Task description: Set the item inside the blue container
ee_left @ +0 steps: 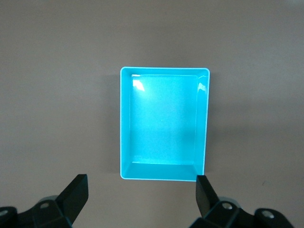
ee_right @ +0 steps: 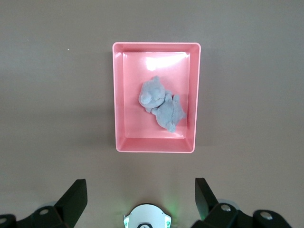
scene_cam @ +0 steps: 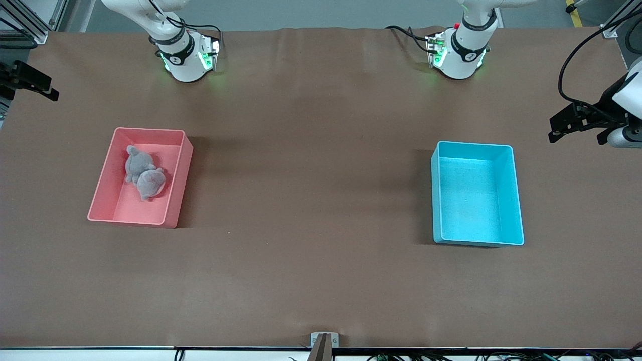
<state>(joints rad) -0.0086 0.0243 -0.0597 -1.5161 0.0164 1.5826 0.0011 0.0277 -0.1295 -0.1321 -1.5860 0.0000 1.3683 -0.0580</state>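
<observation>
Nothing done yet. The grey soft toy (ee_right: 161, 109) lies in the pink bin (scene_cam: 178, 198), straight under the right gripper (ee_right: 137, 202), which hangs high w/ its 2 fingers spread, holding nothing. The toy's long line runs slanted across the bin, head away from the robots' bases. The left gripper (ee_left: 142, 199), also spread & empty, waits above the blue container (ee_left: 203, 123), which has nothing in it. Left to do: grab, carry, drop.

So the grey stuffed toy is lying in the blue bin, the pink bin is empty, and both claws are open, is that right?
Not quite: the bins are swapped. The grey stuffed toy lies in the pink bin, and the blue bin is the empty one, as the front view and both wrist views show. The left claw and right claw are indeed open.
</observation>
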